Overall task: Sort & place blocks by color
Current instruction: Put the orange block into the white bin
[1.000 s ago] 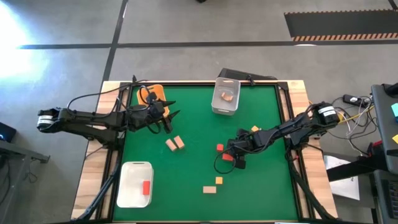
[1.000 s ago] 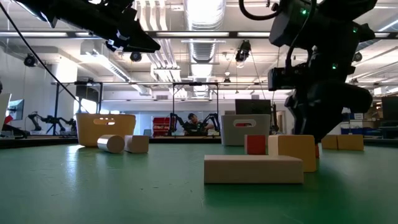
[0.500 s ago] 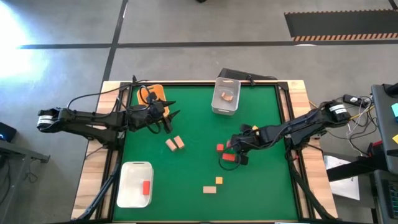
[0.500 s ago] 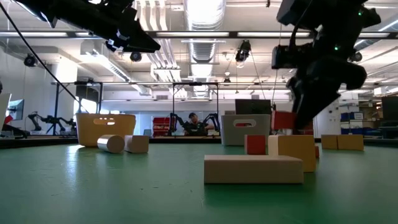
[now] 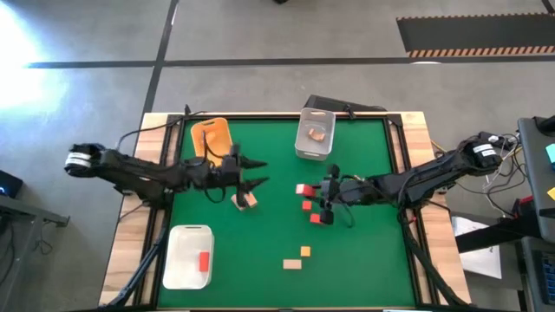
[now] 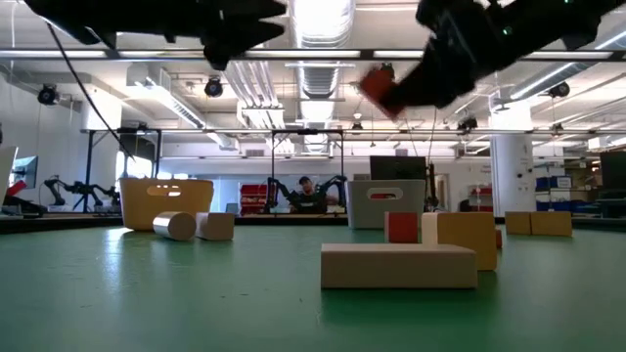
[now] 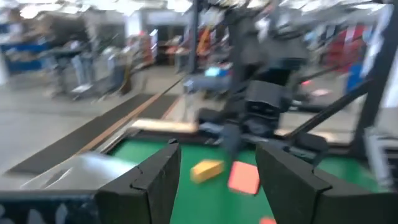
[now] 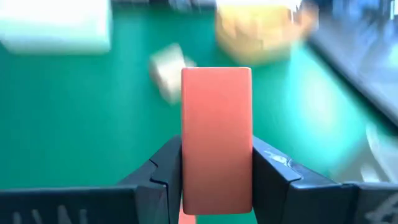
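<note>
My right gripper (image 5: 314, 189) is over the middle of the green table (image 5: 364, 260), high above it, shut on a red block (image 8: 216, 140); the low view shows this block (image 6: 380, 90) raised well off the table. Two more red blocks (image 5: 312, 211) lie just under it. Two pale tan blocks (image 5: 245, 201) lie left of centre, and my left gripper (image 5: 258, 172) hangs open above them, holding nothing. An orange block (image 5: 305, 251) and a tan block (image 5: 292, 263) lie nearer the front edge. My right gripper pinches the red block between its two fingers (image 8: 163, 174) by the two long sides (image 8: 186, 168), near one end. The fingers come nearly level from the table's right and lie along the block. Most of the block sticks out past them, lifted clear of the table.
A white bin (image 5: 178, 251) with a red block (image 5: 204, 260) inside stands at the front left. An orange bin (image 5: 211, 136) is at the back left. A clear bin (image 5: 303, 143) holding a tan block stands at the back middle. Bare green table lies at the front right.
My right gripper has risen from the table with the red block, tipped from pointing down to nearly level, and gone a little toward the table's left. My left gripper has moved from beside the orange bin toward the table's middle, over the two tan blocks.
</note>
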`<action>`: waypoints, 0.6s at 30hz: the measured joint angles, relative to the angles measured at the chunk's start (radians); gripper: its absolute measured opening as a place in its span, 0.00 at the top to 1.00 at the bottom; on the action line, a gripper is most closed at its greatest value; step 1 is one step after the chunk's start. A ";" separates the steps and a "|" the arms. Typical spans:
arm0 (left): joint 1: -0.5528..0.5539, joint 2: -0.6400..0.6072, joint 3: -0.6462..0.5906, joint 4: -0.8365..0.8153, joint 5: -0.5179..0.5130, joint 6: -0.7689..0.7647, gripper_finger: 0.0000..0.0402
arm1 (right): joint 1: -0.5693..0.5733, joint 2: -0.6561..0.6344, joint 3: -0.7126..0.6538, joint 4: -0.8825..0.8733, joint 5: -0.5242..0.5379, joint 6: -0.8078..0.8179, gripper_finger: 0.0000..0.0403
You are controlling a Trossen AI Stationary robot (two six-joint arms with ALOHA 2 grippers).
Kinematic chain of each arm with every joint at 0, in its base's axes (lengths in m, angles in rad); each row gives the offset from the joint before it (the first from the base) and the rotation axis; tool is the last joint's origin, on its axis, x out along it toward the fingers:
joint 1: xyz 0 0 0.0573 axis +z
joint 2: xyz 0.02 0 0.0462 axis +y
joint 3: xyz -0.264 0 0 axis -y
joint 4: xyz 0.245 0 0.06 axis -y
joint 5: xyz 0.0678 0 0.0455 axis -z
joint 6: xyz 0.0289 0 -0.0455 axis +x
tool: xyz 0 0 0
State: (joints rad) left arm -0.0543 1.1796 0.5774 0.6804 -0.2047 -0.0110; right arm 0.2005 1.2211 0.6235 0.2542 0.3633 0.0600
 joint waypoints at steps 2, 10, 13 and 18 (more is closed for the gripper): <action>-0.029 0.059 0.000 0.092 0.006 0.009 0.52 | 0.000 0.019 -0.043 0.233 -0.021 -0.057 0.70; -0.093 0.317 0.027 0.467 0.006 0.017 0.52 | 0.000 0.144 -0.126 0.862 -0.151 -0.150 0.70; -0.092 0.399 0.045 0.588 0.005 0.017 0.52 | 0.000 0.182 -0.123 0.932 -0.193 -0.149 0.70; -0.092 0.506 0.110 0.684 0.019 0.015 0.52 | -0.001 0.210 -0.098 0.929 -0.195 -0.131 0.70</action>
State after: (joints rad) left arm -0.1463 1.6857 0.6878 1.3644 -0.1853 0.0043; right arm 0.1993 1.4309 0.5255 1.1835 0.1682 -0.0711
